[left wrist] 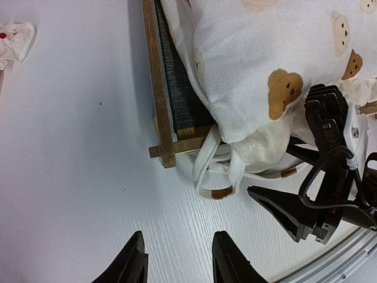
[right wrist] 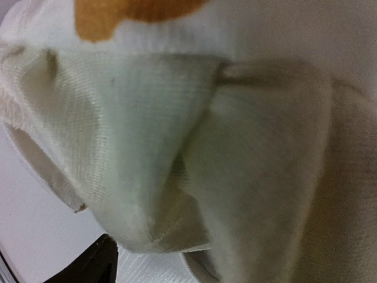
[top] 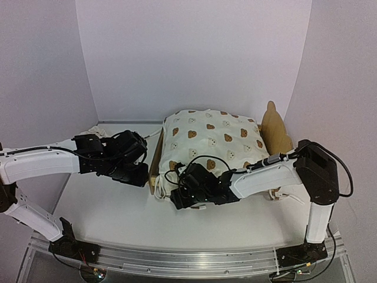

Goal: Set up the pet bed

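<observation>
The pet bed (left wrist: 154, 76) stands mid-counter (left wrist: 76, 177), its bear-ear headboard (top: 275, 127) at the right end. One bear-print cushion (top: 212, 138) lies on its grey felt base (left wrist: 179, 88) as the mattress, bulging over the rails. The cushion's ties (left wrist: 215, 180) spill loose past the near left corner, probably why both arms gather there. The right hand (top: 177, 197) is spread around that bunched corner, likely to tuck it in. The left hand (left wrist: 178, 239) hovers spread over bare counter, pinching nothing. One strawberry pillow (left wrist: 16, 40) waits far left. Counted: one bed, one cushion, one pillow, two hands.
</observation>
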